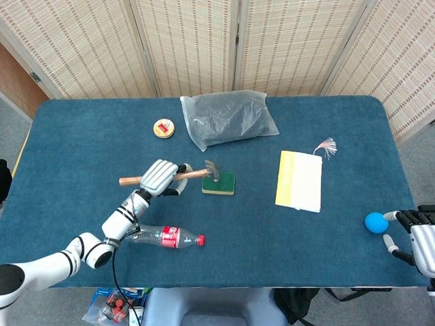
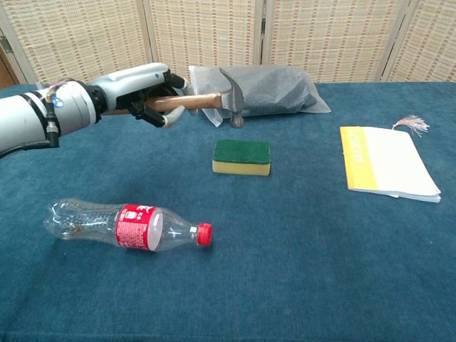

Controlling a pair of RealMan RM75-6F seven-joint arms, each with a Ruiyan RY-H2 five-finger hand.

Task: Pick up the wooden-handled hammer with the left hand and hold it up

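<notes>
1. Bottle [image 2: 128,227]: it lies on its side nearest me, in front of the sponge and to its left, red cap pointing right. It sits below the left arm, well apart from the hammer, so I judge it no obstacle.
2. Left hand [image 1: 160,178]: I have it wrapped around the wooden handle of the hammer [image 2: 214,100]. The hammer is off the cloth, handle roughly level, head hanging above and just left of the sponge. I judge the pick-up done; what is left is to carry it a little higher and hold it steady.
3. Sponge [image 2: 242,156]: green on top, yellow below, it lies flat, directly under the hammer head in the head view. Nothing touches it.
4. Booklet [image 2: 388,171]: it lies right of the sponge, well apart, with a tassel at its far corner.
5. Right hand [image 1: 418,238]: it is far right of the sponge at the table's near edge, just beside a blue ball [image 1: 376,222]. I cannot tell from this view how its fingers lie.
6. Tin [image 1: 163,128]: it rests behind and left of the sponge.
7. Bag [image 2: 256,91]: it lies behind the sponge; in the chest view the hammer head overlaps it.
</notes>
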